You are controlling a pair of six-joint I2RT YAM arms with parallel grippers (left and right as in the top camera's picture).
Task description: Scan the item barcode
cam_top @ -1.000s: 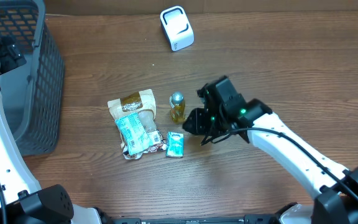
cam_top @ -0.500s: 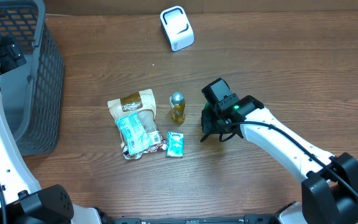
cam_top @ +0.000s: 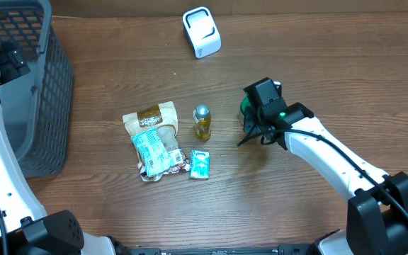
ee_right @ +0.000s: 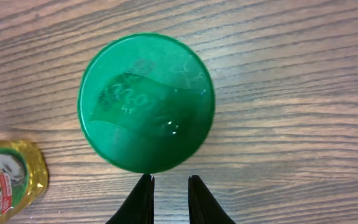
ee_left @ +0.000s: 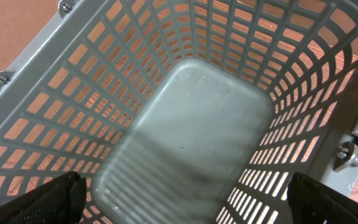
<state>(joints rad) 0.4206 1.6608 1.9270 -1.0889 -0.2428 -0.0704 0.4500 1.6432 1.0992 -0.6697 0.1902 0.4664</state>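
No writing can be read. The tub (ee_right: 146, 102) is a green round with a glossy top whose faint marks are too smeared to make out. The packet (cam_top: 151, 138) has a brown band and a pale blue label, its print too small to read, and so is that on the teal pack (cam_top: 200, 164). In the right wrist view a yellow thing (ee_right: 5, 183) with a red strip is cut by the lower left corner.

The right gripper (ee_right: 166, 199) has its jaws nearly together, with bare wood in the slim gap. Its tips are at the tub's near edge, but contact cannot be told. From overhead the tub is half hidden under this gripper, right of the bottle (cam_top: 202, 122) and apart from it.

The scanner (cam_top: 202, 32) is white and stands near the table's (cam_top: 331, 64) far edge. Bare wood lies between it and the tub, and more to the right and front.

The left gripper (ee_left: 194, 199) is spread wide over the basket (ee_left: 55, 93), which sits at the table's left edge
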